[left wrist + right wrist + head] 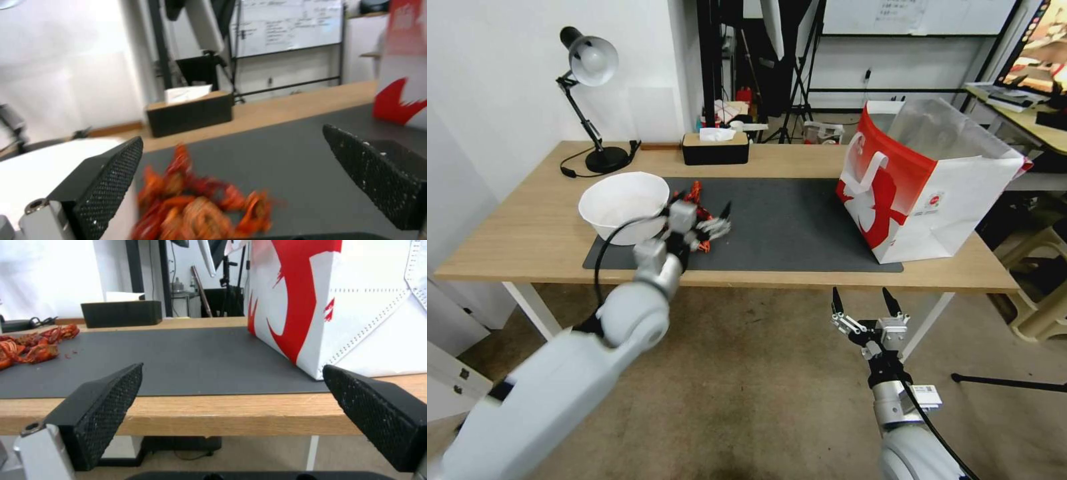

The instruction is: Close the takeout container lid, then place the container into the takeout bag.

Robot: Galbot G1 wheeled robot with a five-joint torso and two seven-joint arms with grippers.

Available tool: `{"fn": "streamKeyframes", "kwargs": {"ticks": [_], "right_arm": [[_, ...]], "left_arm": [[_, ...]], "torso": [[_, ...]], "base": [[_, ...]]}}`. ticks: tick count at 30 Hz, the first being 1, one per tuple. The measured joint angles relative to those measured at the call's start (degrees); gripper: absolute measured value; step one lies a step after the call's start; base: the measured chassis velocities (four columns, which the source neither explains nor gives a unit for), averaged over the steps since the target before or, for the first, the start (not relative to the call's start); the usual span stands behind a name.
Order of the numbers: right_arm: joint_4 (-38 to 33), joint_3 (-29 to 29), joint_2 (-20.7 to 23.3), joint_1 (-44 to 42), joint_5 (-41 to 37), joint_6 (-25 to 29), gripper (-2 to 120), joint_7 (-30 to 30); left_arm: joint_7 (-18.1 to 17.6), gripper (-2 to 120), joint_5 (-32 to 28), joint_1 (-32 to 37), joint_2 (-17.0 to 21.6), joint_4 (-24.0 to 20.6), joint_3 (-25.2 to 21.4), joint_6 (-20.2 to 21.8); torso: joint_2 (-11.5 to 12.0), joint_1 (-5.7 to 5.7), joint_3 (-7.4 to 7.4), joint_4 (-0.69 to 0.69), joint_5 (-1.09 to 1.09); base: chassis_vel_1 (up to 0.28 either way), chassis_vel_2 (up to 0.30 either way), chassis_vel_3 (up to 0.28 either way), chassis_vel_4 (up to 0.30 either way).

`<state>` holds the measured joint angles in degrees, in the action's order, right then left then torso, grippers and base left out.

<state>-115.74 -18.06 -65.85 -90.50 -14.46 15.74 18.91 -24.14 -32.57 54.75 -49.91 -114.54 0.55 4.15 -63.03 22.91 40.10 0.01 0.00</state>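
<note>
Wooden table carries a dark grey mat across its middle. Largest item: takeout bag, red and white, upright on the mat's right end, mouth open, silvery lining visible, white handle hanging against its red side. White bowl stands on the mat's left end. Black tissue box sits at the table's rear edge, and a desk lamp stands at the rear left. A pile of red crayfish lies on the mat just beside the bowl.

Left gripper hovers directly over the pile, fingers spread wide apart, one pad close to the bowl's wall; nothing between them.

Right gripper is parked in front of the table's front edge, fingers spread, pointing toward the bag's near corner.
</note>
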Motion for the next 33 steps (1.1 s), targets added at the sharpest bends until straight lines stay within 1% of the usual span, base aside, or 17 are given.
{"fn": "streamKeyframes", "kwargs": {"ticks": [1, 2, 4, 5, 6, 8, 9, 11, 12, 14, 15, 18, 19, 22, 27, 33], "right_arm": [[-0.07, -0.11, -0.03, -0.04, 0.00, 0.00, 100, 0.12], [-0.07, -0.11, -0.03, -0.04, 0.00, 0.00, 100, 0.12], [-0.19, -0.41, -0.06, -0.18, -0.18, 0.17, 100, 0.12], [-0.19, -0.41, -0.06, -0.18, -0.18, 0.17, 100, 0.12], [-0.19, -0.50, -0.07, -0.25, -0.26, 0.37, 100, 0.00], [-0.21, -0.66, -0.08, -0.42, -0.30, 0.69, 100, -0.34], [-0.21, -0.66, -0.08, -0.42, -0.30, 0.69, 100, -0.34], [-0.35, -0.68, -0.09, -0.56, -0.31, 0.87, 100, -0.54], [-0.35, -0.68, -0.09, -0.56, -0.31, 0.87, 100, -0.54], [-0.45, -0.73, -0.01, -0.71, -0.31, 1.06, 100, -0.62], [-0.45, -0.73, -0.01, -0.71, -0.31, 1.06, 100, -0.62], [-0.72, -0.81, 0.12, -1.15, -0.26, 1.28, 100, -0.75], [-0.72, -0.81, 0.12, -1.15, -0.26, 1.28, 100, -0.75], [-0.90, -1.02, 0.19, -1.68, -0.16, 1.46, 100, -1.02], [-0.95, -1.33, 0.25, -2.21, -0.04, 1.65, 100, -1.29], [-1.30, -1.97, 0.37, -3.36, 0.06, 1.96, 100, -2.15]], "left_arm": [[-0.37, 100, 1.68, 3.48, -0.18, -1.03, -2.41, -0.97], [-0.37, 100, 1.68, 3.48, -0.18, -1.03, -2.41, -0.97], [-0.85, 100, 4.18, 10.25, -0.82, -3.06, -6.37, -1.90], [-0.85, 100, 4.18, 10.25, -0.82, -3.06, -6.37, -1.90], [-1.16, 100, 4.60, 12.83, -1.05, -3.90, -7.62, -2.14], [-1.45, 100, 5.55, 19.29, -1.62, -6.04, -10.90, -3.16], [-1.45, 100, 5.55, 19.29, -1.62, -6.04, -10.90, -3.16], [-1.46, 100, 6.94, 24.29, -2.49, -7.16, -13.80, -4.83], [-1.46, 100, 6.94, 24.29, -2.49, -7.16, -13.80, -4.83], [-1.53, 100, 8.07, 28.64, -3.39, -8.33, -15.00, -6.42], [-1.53, 100, 8.07, 28.64, -3.39, -8.33, -15.00, -6.42], [-1.58, 100, 9.79, 32.54, -5.05, -8.87, -15.21, -7.99], [-1.58, 100, 9.79, 32.54, -5.05, -8.87, -15.21, -7.99], [-1.56, 100, 10.87, 34.44, -6.72, -8.87, -15.24, -9.25], [-1.42, 100, 11.34, 35.61, -7.31, -8.78, -15.32, -9.88], [-0.70, 100, 13.07, 37.07, -8.18, -7.65, -15.51, -11.02]], "torso": [[0.00, 0.00, 0.00, -0.02, -0.01], [0.00, 0.00, 0.00, -0.02, -0.01], [0.00, 0.00, 0.00, -0.02, 0.00], [0.00, 0.00, 0.00, -0.02, 0.00], [0.00, 0.00, 0.01, 0.01, -0.02], [0.00, -0.01, 0.00, 0.00, 0.00], [0.00, -0.01, 0.00, 0.00, 0.00], [0.00, 0.00, 0.00, 0.00, 0.00], [0.00, 0.00, 0.00, 0.00, 0.00], [0.00, 0.00, 0.00, -0.01, 0.00], [0.00, 0.00, 0.00, -0.01, 0.00], [0.00, 0.00, 0.00, -0.01, 0.01], [0.00, 0.00, 0.00, -0.01, 0.01], [0.00, -0.01, 0.01, -0.01, 0.00], [0.00, 0.00, 0.01, -0.01, 0.00], [0.00, 0.00, 0.01, -0.01, 0.00]], "base": [[0.000, 0.000, 0.000, 0.000], [0.000, 0.000, 0.000, 0.000], [0.000, 0.000, 0.000, 0.000], [0.000, 0.000, 0.000, 0.000], [0.000, 0.000, 0.000, 0.000], [0.000, 0.000, 0.000, 0.000], [0.000, 0.000, 0.000, 0.000], [0.000, 0.000, 0.000, 0.000], [0.000, 0.000, 0.000, 0.000], [0.000, 0.000, 0.000, 0.000], [0.000, 0.000, 0.000, 0.000], [0.000, 0.000, 0.000, 0.000], [0.000, 0.000, 0.000, 0.000], [0.000, 0.000, 0.000, 0.000], [0.000, 0.000, 0.000, 0.000], [0.000, 0.000, 0.000, 0.000]]}}
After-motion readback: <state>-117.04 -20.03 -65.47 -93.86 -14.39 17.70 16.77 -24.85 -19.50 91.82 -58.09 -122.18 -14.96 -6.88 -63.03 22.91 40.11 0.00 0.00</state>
